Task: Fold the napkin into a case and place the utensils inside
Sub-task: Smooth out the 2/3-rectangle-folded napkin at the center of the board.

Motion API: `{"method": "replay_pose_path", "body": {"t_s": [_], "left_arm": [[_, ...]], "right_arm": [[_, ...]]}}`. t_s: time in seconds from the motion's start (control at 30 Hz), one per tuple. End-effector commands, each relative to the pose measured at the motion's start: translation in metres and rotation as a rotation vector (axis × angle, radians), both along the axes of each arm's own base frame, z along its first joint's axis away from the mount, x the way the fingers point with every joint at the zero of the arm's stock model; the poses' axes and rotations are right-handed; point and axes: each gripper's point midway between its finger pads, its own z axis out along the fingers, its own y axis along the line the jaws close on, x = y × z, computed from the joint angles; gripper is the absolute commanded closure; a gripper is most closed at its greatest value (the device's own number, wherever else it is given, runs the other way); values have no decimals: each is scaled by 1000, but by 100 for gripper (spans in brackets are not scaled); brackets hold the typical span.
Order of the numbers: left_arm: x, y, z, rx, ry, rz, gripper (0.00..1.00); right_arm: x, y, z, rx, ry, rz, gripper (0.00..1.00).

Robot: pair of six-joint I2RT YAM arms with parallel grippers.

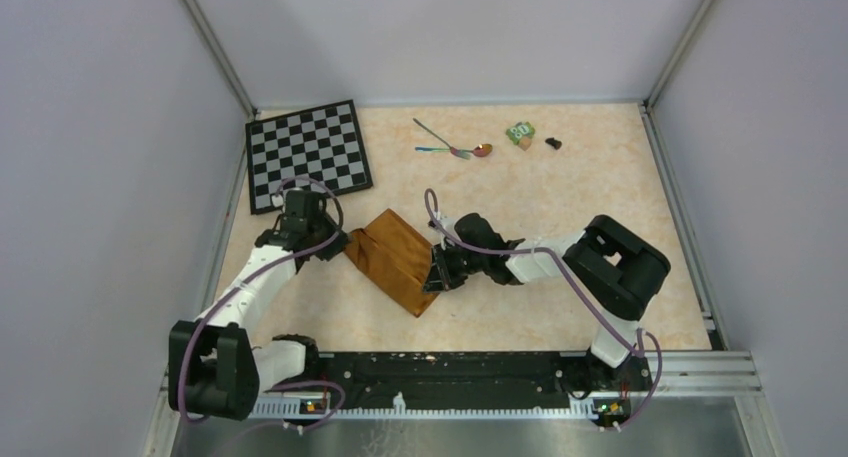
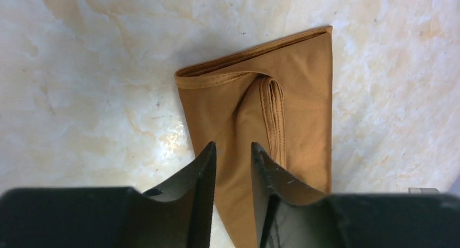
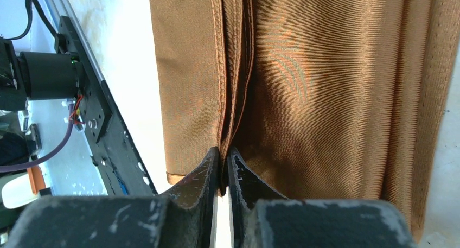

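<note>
On table (image 1: 560,207) | napkin (image 1: 398,257) folded | right jaws pinch hem | left jaws apart

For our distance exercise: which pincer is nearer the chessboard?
Left. The left pincer sits by the chessboard's near edge; the right pincer is farther, across the napkin.

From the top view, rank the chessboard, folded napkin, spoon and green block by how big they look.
1. chessboard: largest.
2. napkin: folded, clearly smaller.
3. spoon: long but thin.
4. green block: shortest, though its area is close to the spoon's, so this order is unsure.
</note>
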Motion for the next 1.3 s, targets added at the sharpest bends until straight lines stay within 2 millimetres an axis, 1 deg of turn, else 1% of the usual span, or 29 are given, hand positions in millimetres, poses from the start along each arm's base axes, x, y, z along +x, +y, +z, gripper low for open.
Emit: {"method": "replay_pose_path", "body": {"t_s": [0.0, 0.03, 0.27, 0.43, 0.73, 0.83, 1.0, 1.1, 1.27], "left_arm": [[23, -14, 11, -103, -117, -102, 72], [24, -14, 9, -113, -115, -110, 78], [37, -21, -4, -152, -82, -120, 96], [44, -24, -17, -175, -49, -122, 99], [54, -11, -37, -150, -26, -65, 100], [52, -5, -45, -138, -2, -39, 100], [45, 3, -59, -116, 41, -9, 100], [43, 8, -63, -95, 52, 3, 100], [41, 5, -60, -98, 50, -33, 100]], "right_arm": [[14, 9, 14, 34, -54, 4, 91], [14, 10, 13, 34, -53, 6, 91], [14, 11, 14, 34, -54, 13, 95], [16, 12, 15, 33, -61, 15, 95], [20, 14, 13, 14, -69, 21, 92], [23, 13, 13, 7, -75, 12, 91], [26, 10, 7, -17, -57, -10, 91], [23, 9, 3, -19, -37, -8, 92], [14, 7, 0, 1, 2, -7, 94]]}}
